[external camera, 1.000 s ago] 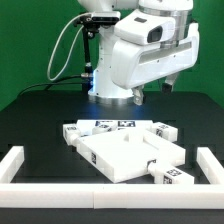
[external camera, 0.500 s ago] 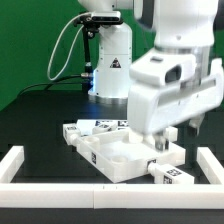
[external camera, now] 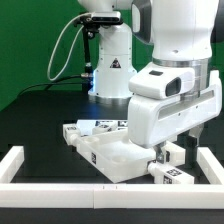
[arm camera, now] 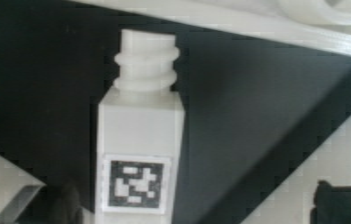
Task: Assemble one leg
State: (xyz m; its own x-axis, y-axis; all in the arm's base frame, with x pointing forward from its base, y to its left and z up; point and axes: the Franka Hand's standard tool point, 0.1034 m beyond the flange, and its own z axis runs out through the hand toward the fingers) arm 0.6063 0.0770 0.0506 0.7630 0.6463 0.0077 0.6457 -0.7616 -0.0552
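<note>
In the wrist view a white leg (arm camera: 140, 130) lies lengthwise on the black table, its ridged peg end pointing away and a square tag on its near face. My gripper (arm camera: 186, 206) is open. Its dark fingertips (arm camera: 30, 205) stand on either side of the leg, which is nearer one finger and touches neither that I can see. In the exterior view my gripper (external camera: 162, 156) hangs low at the white panel's (external camera: 112, 156) right edge, and that leg lies in plain view just in front. Other tagged legs lie behind the panel (external camera: 97, 127).
White border bars frame the work area at the exterior view's left (external camera: 12, 165), front (external camera: 100, 197) and right (external camera: 213, 166). The robot base (external camera: 110, 70) and its cable stand at the back. The panel's edge shows in the wrist view (arm camera: 323, 10).
The arm has swung over from the back and come down at the panel's right side. In the last half second it sank a little lower. The parts have not moved.
</note>
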